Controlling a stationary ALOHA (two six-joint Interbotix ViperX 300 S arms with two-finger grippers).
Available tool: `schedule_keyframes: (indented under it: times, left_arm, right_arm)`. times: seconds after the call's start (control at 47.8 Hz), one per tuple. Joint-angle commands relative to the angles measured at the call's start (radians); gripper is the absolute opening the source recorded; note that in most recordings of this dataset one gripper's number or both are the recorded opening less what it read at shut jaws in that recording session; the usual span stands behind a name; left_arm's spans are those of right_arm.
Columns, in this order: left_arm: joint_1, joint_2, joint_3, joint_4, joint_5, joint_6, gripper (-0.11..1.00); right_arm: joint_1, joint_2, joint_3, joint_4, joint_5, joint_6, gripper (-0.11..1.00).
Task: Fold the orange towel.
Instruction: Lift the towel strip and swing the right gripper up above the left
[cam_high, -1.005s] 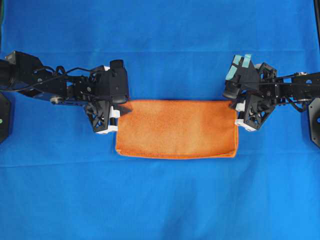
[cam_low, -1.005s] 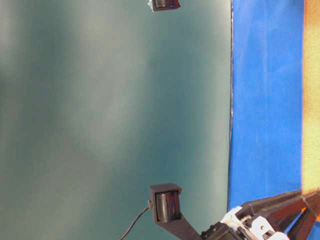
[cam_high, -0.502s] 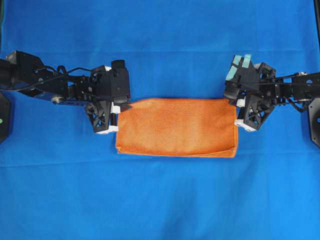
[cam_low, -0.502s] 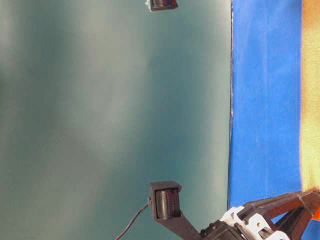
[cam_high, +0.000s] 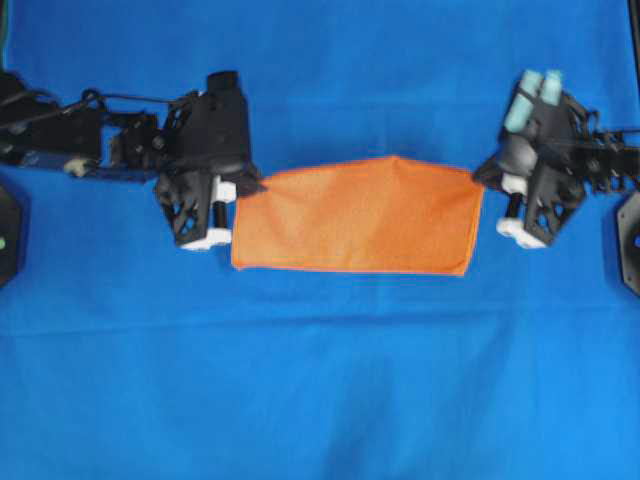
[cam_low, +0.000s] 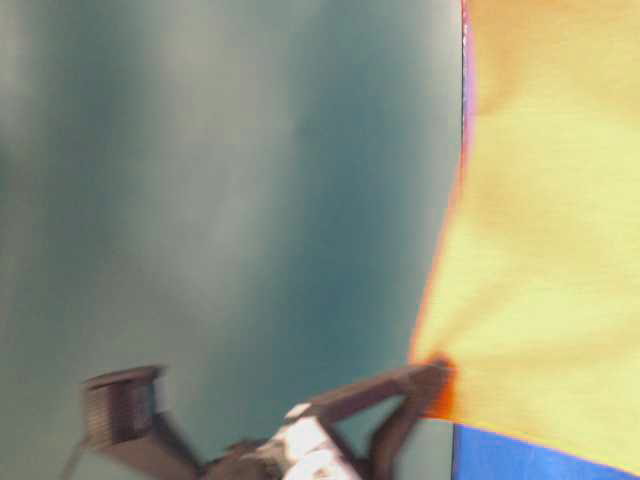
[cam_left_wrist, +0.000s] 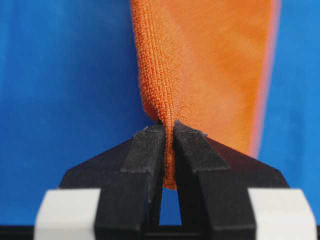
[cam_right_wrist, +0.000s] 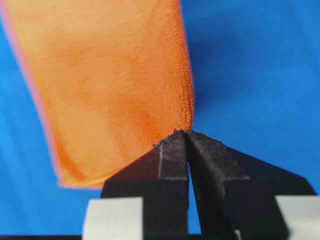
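The orange towel (cam_high: 355, 215) hangs folded between my two grippers, its top edge lifted off the blue cloth and its lower edge near the cloth. My left gripper (cam_high: 245, 186) is shut on the towel's upper left corner; the left wrist view shows the towel (cam_left_wrist: 200, 65) pinched between the left gripper's (cam_left_wrist: 169, 131) closed jaws. My right gripper (cam_high: 482, 176) is shut on the upper right corner; in the right wrist view the towel (cam_right_wrist: 110, 85) runs into the tips of the right gripper (cam_right_wrist: 187, 133). The table-level view shows the towel (cam_low: 560, 230) raised and filling the right side.
A large blue cloth (cam_high: 320, 380) covers the whole table. Black arm bases sit at the left edge (cam_high: 8, 225) and right edge (cam_high: 630, 240). A plain teal wall (cam_low: 220, 200) fills the table-level view's left.
Both grippers have risen and moved toward the far side, lifting the towel's top edge off the cloth. The towel now hangs stretched between them, blurred by motion.
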Motion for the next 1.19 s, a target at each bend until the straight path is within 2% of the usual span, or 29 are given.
schedule_keyframes:
  times: [0.0, 0.209, 0.46, 0.586, 0.858, 1.067, 1.172]
  left_arm:
    - [0.003, -0.071, -0.023, 0.002, 0.000, -0.002, 0.03]
    - [0.003, -0.120, -0.015, 0.002, 0.000, -0.003, 0.03]
    - [-0.006, -0.118, -0.014, 0.002, 0.000, -0.003, 0.03]
    - [-0.035, -0.109, -0.015, 0.002, -0.028, -0.005, 0.03]
    - [-0.161, -0.028, -0.060, 0.002, -0.183, -0.003, 0.03]
    - [-0.233, 0.080, -0.175, 0.003, -0.229, 0.003, 0.03]
    - [-0.259, 0.133, -0.245, 0.003, -0.236, 0.035, 0.03]
  right_arm:
    - [0.020, -0.066, -0.032, -0.005, 0.037, 0.000, 0.03]
    - [0.044, -0.150, -0.034, -0.003, 0.067, 0.000, 0.03]
    - [0.032, -0.143, -0.034, -0.005, 0.067, 0.003, 0.03]
    - [-0.017, -0.120, -0.038, -0.020, 0.066, 0.003, 0.03]
    - [-0.179, -0.011, -0.081, -0.114, -0.018, 0.002, 0.03]
    - [-0.275, 0.103, -0.153, -0.181, -0.083, -0.002, 0.03]
    - [-0.307, 0.166, -0.207, -0.213, -0.115, -0.002, 0.03]
